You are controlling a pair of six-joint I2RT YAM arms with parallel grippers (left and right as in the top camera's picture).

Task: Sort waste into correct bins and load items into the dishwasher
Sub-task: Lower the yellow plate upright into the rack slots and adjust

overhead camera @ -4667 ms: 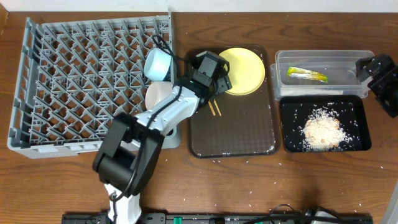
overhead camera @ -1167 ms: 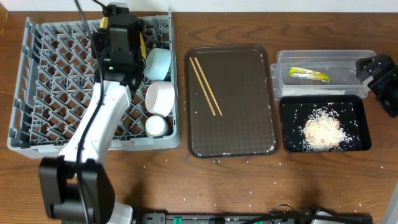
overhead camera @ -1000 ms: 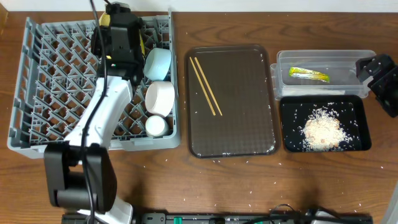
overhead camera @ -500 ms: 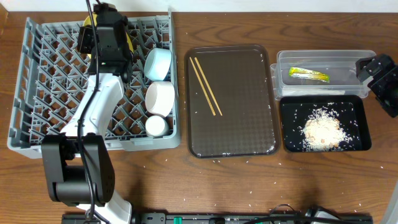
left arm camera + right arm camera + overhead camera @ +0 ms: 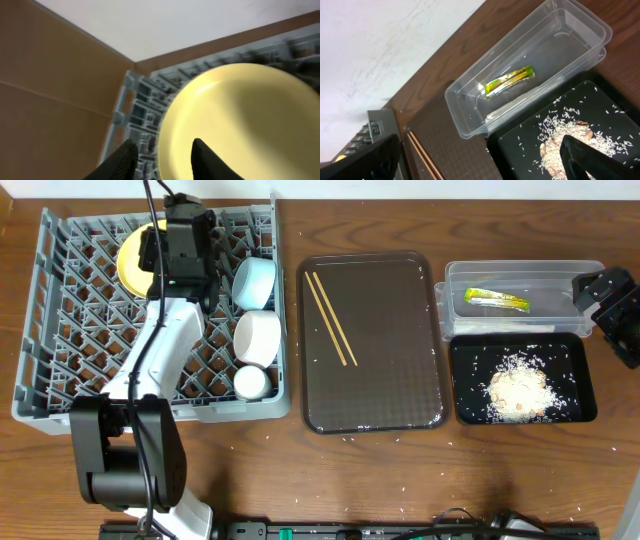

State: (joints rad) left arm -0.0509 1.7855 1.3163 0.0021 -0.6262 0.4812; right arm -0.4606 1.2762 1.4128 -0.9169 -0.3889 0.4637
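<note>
A yellow plate leans tilted among the pegs in the back rows of the grey dish rack, left of the rack's middle. The left hand hovers at the plate's rim with its fingers partly open, closing: one finger lies over the plate's face, the other over the rack lattice beside the rim.

Along the rack's right edge, from back to front, stand a light blue bowl, a white bowl and a small white cup. Just right of the rack, a brown tray carries a pair of chopsticks lying side by side at a slant. Farther from the rack on that side, a clear tub holds a green-and-yellow wrapper, and a black tray in front of the tub holds a heap of rice.

The right hand, farthest from the rack, hangs above the tub's outer end, its fingers wide apart and grasping nothing.
</note>
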